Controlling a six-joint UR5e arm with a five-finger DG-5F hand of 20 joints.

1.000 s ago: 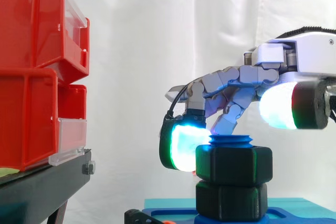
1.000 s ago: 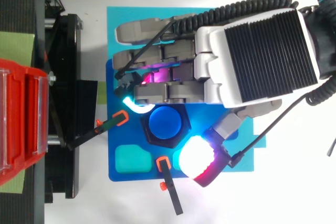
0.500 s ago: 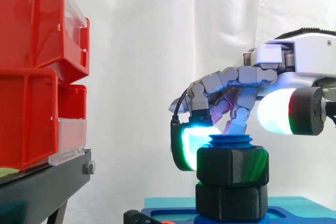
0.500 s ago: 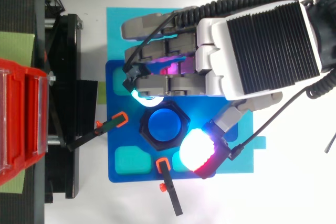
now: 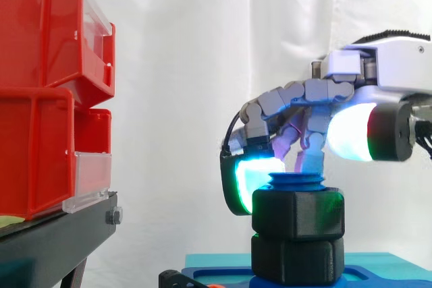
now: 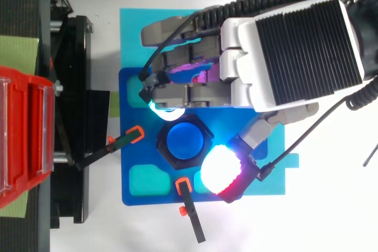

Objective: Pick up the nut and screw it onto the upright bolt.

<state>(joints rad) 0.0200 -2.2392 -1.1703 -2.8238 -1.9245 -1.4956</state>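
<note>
White draped curtain (image 5: pixel 202 65) behind matte black hexagonal nut (image 5: pixel 298 212)

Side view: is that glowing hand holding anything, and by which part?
Nothing looks gripped. The hand curls above the nut on the blue bolt; one glowing pad sits against the nut's upper left edge, while the thumb pad is higher than it.

Nut (image 5: pixel 298 212) sits on the bolt (image 6: pixel 185 139), which stands on the base plate (image 6: pixel 150 198). Hand (image 6: pixel 295 51) is above it, from the right. Bins (image 5: pixel 40 99) sit on the stand (image 5: pixel 54 241), well left.
</note>
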